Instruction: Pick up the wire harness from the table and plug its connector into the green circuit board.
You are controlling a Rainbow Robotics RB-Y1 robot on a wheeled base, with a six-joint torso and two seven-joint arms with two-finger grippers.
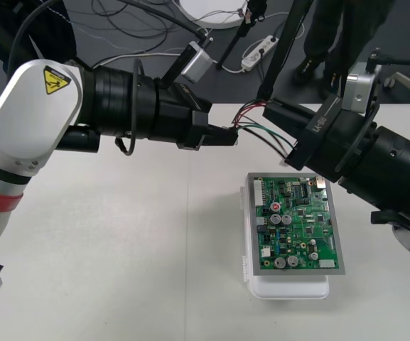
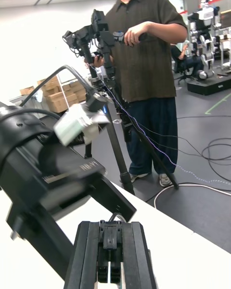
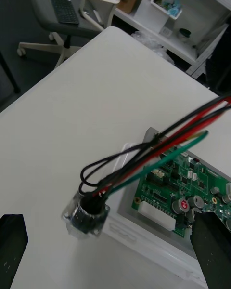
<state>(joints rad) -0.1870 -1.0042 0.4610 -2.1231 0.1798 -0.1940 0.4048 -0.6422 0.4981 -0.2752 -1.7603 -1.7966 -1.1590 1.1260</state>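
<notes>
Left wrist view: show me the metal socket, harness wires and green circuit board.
metal socket (image 3: 86, 215), left wrist view, round dark centre.
harness wires (image 3: 159, 152), left wrist view, middle of the bundle.
green circuit board (image 3: 166, 195), left wrist view, green face.

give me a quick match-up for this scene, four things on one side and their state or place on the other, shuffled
Things:
1. left end effector
2. right end effector
3. circuit board
4. socket

States or places:
a. sits on a white base
b. shut on the wire harness
c. open, fingers far apart
d. round metal piece at the wire harness's end, just ahead of the left end effector

Pairs: 1-c, 2-b, 3-a, 4-d
</notes>
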